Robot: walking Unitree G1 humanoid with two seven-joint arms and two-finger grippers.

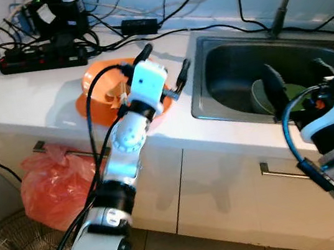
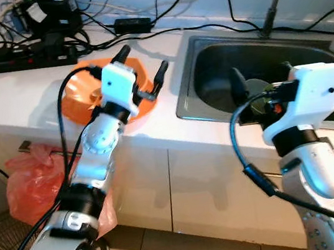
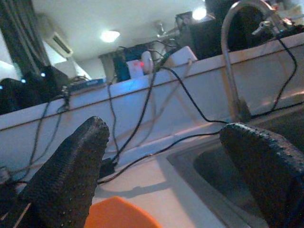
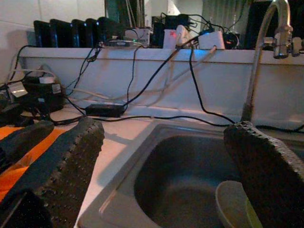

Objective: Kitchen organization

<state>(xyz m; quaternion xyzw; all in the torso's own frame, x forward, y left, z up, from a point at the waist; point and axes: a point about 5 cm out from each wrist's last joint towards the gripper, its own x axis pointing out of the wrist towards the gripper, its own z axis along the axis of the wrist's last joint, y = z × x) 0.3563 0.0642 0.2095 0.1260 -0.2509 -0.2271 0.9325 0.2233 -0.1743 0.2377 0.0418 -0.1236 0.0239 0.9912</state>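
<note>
Left eye view shows our left gripper (image 1: 163,59) spread wide above the orange bowl (image 1: 94,79) at centre frame; our right gripper (image 1: 299,80), also released, hangs over the sink (image 1: 214,102) with its green bowl (image 1: 260,98), cables (image 1: 107,20) trailing behind.
</note>
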